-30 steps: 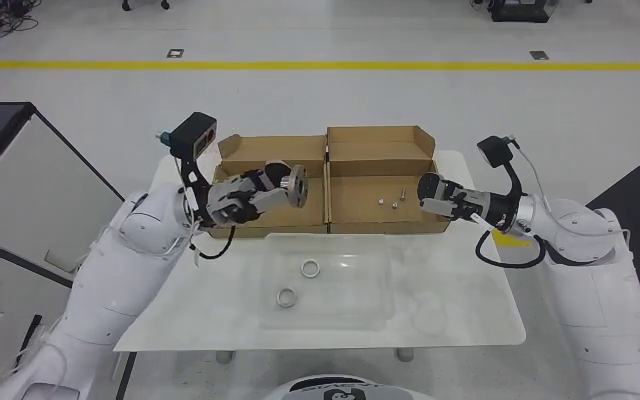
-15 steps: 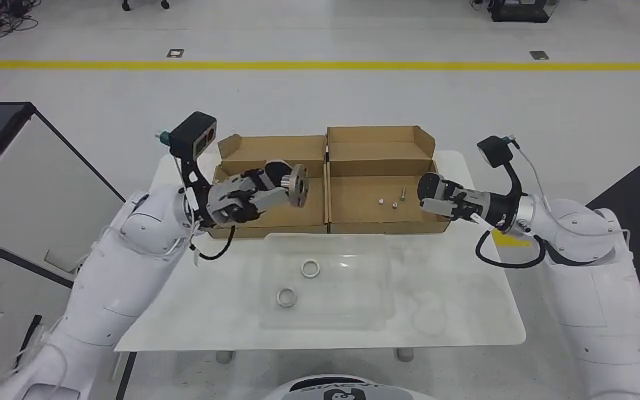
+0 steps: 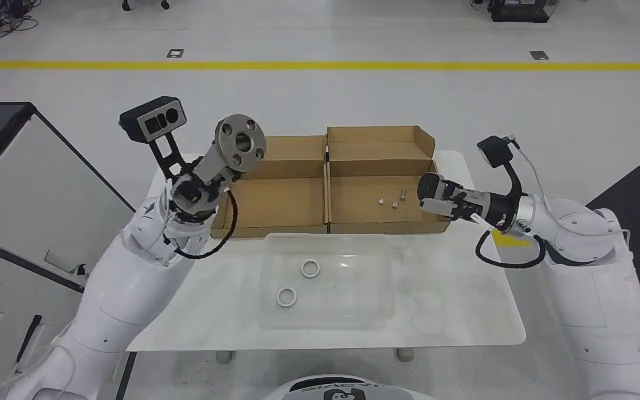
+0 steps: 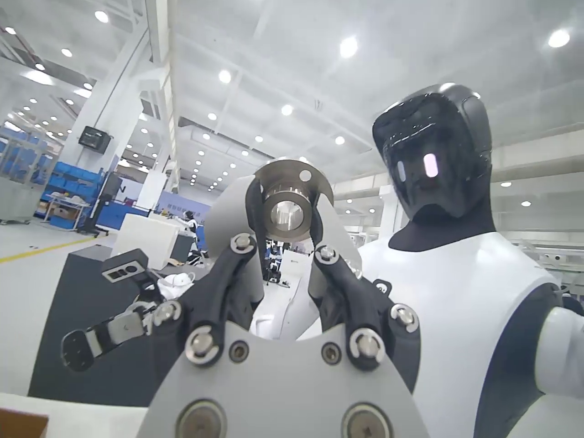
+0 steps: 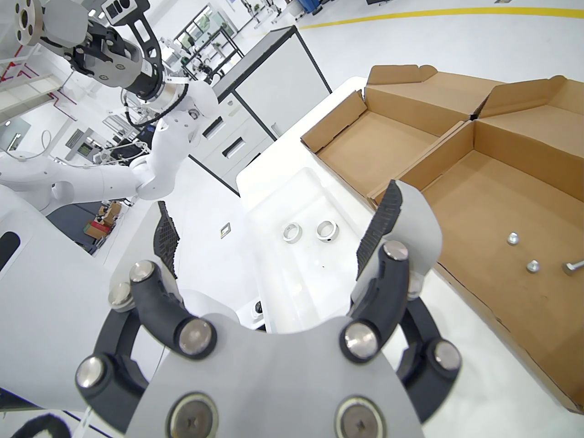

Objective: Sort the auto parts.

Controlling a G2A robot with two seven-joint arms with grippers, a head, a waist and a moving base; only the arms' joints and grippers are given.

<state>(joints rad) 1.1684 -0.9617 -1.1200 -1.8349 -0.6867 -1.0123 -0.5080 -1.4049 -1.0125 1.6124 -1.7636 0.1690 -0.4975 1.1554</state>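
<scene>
Jaws on the left: you have the left gripper [image 4: 285,223] clamped on the hub of the metal flange [image 3: 240,142], one finger on each side.
Flange position: it is held high above the left end of the table [image 3: 480,310]. In the top view you see it over the far left corner of the left cardboard box [image 3: 280,195], with its drilled disc face turned up toward that camera.
Jaws on the right: your right gripper [image 5: 277,195] stands wide open, with nothing between its ribbed pads [image 5: 378,225].
Right gripper position: it hovers at the right edge of the right cardboard box [image 3: 380,150], over the side wall, pointing in toward the boxes.
Right box contents: you can count three small bolts [image 3: 394,203] on its floor, close together in the right half.
Boxes: the two stand side by side with their walls touching, along the far side of the table.
Tray: a clear tray [image 3: 380,300] lies on the near side of the boxes. Two metal rings [image 3: 311,268] rest in its left half, near each other but apart.
</scene>
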